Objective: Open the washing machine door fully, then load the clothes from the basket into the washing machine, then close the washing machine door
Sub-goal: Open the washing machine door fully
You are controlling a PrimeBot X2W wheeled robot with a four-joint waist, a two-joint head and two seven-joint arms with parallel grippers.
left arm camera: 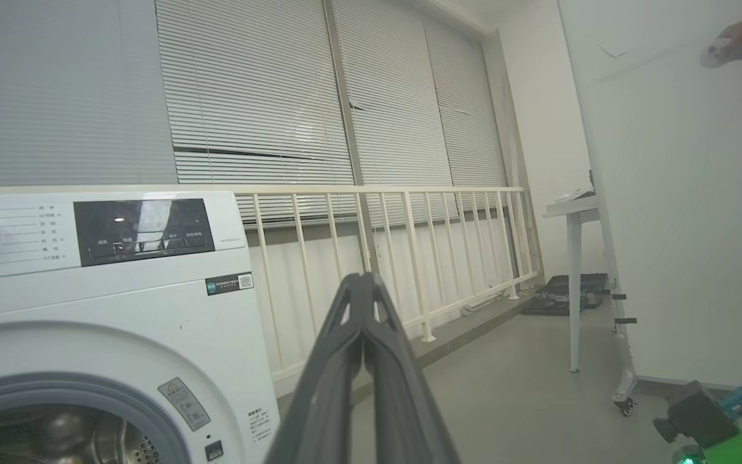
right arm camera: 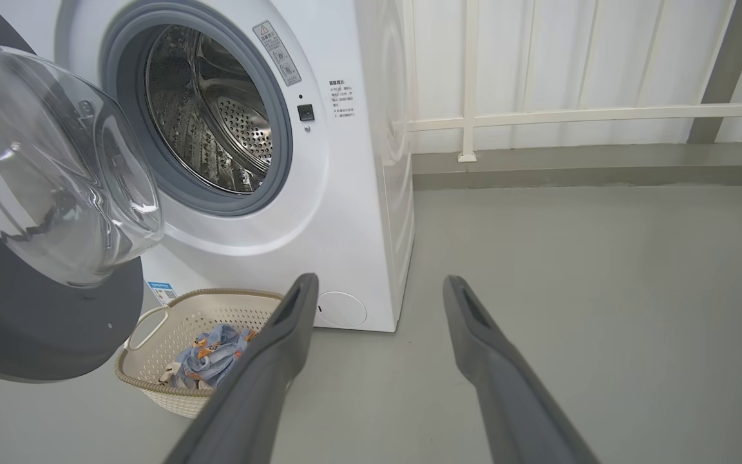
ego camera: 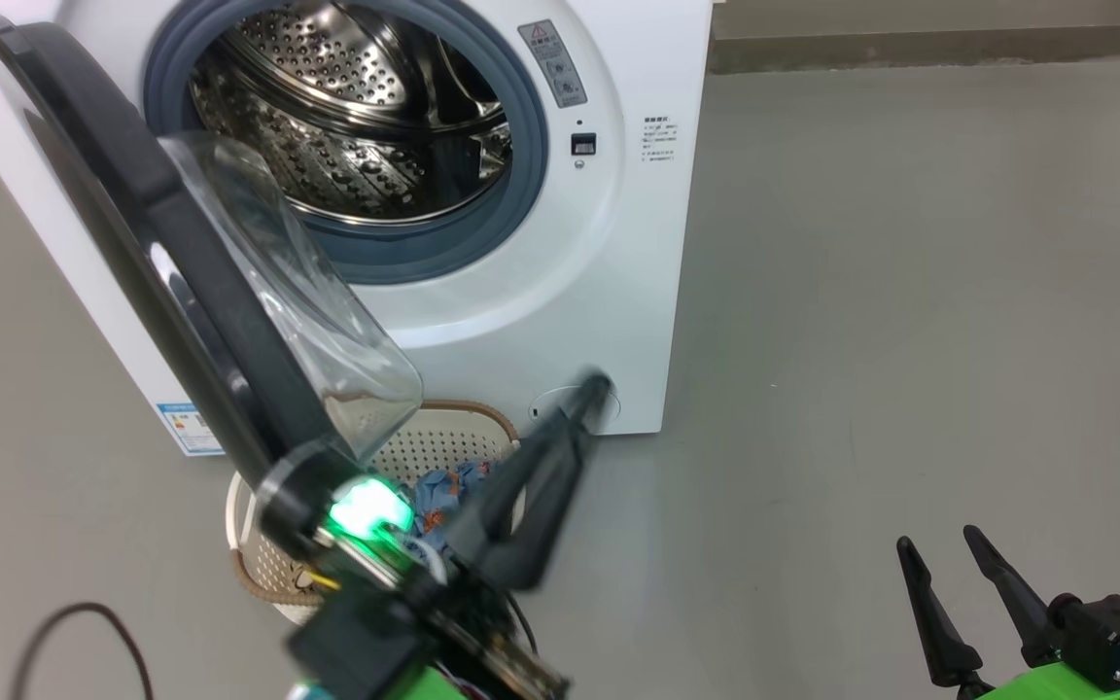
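Left tool [ego camera: 597, 387] nearest the lens: fingers pressed together, nothing between them, green lamp lit on its wrist. Below it sits the basket [ego camera: 468, 413] on the floor, with the clothes [ego camera: 443, 491] heaped inside, blue print uppermost. Left of this tool and higher, the washing machine door [ego camera: 132, 253] stands swung out wide, its glass bowl overhanging the basket's left part. Beyond the fingertips is the washing machine [ego camera: 618, 243]; no fabric visible in the drum. Right tool [ego camera: 937, 538] is well off to the right, fingers spread, gripping nothing, low over bare floor; basket and clothes lie ahead and left of it. Judgement: door step looks done or nearly so, loading not begun, so the step in hand is the first pick. To do it well: part the left tool's fingers before descending. Come down on the basket side away from the door so the wrist clears the glass bowl. Pinch a raised fold of fabric, not the perforated wall or a handle, and lift until cloth clears the rim. Release deep in the drum, so nothing drapes over the grey seal. Risk: trailing cloth dragging the light basket.
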